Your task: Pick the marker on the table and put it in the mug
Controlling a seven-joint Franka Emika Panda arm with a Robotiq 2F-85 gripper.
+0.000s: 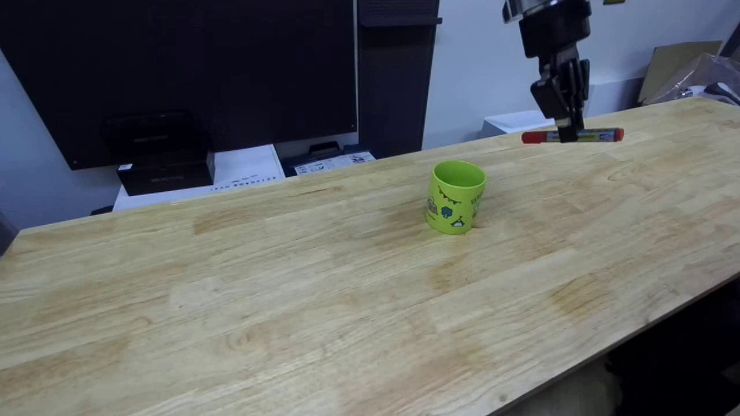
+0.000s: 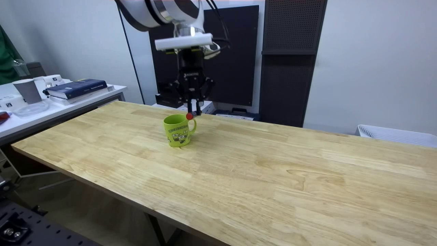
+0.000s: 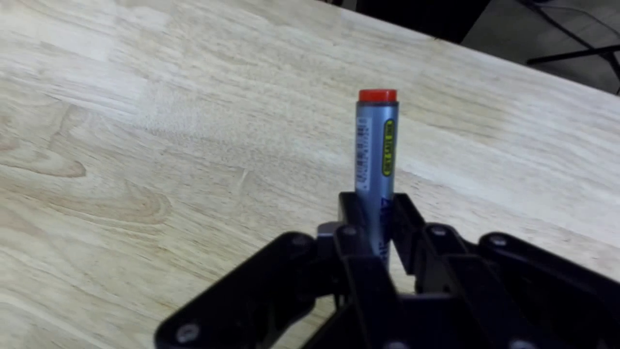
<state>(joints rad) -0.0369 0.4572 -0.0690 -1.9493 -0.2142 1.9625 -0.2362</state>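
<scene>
One marker (image 3: 377, 150), pinched mid-body by the tool (image 3: 377, 213), presumably for balance, hangs roughly level, apart from the upright mug (image 1: 455, 201) awaiting it.

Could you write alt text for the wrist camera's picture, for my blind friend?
A black gripper clasps a gray marker, its red end pointing up the picture, above a pale wooden table whose edge crosses the upper right.
</scene>
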